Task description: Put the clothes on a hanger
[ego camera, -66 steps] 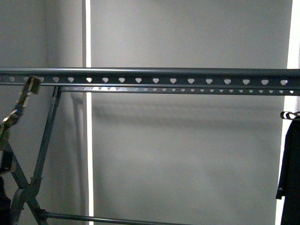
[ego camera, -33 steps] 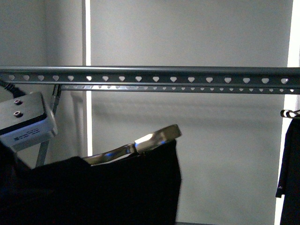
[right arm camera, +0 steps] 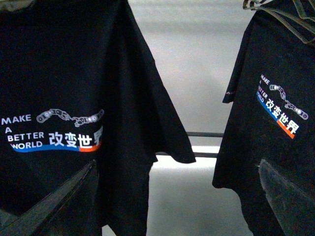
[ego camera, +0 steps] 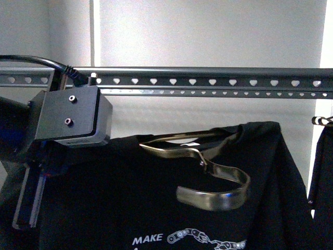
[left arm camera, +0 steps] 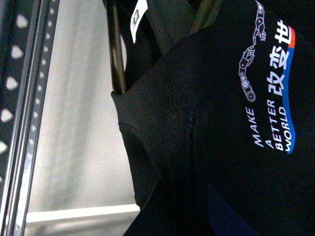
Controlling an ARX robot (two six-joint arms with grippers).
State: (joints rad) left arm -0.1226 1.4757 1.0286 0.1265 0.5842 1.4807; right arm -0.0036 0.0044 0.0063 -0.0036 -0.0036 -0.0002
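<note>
Step in hand: carry-up. T-shirt [ego camera: 156,208] is held aloft just below the rack [ego camera: 208,82], filling the front view from 9 round to 4 o'clock; it is not yet on the rail. Shirt sits on a small shiny hanger [ego camera: 213,182]

Orientation: collar up at 12, hem down toward 6, long axis about vertical. Rack rail's long axis runs 9 to 3. Small hanger's hook is not upright: it lies tipped over the chest, pointing to about 4 o'clock

Hands: left hand is hidden behind its wrist camera box [ego camera: 70,117] and the cloth, so cannot tell whether it pinches anything. Right hand [right arm camera: 176,167] is spread wide, nothing between its fingers, facing the printed chest

Second black garment [ego camera: 322,172] hangs at 3 o'clock, apart from the shirt

Next, as judged: hook wants righting to 12, lifting above the rail, then lowering over it. The free right hand looks best placed to steady it. Risk: a hook left tipped forward would miss the rail
</note>
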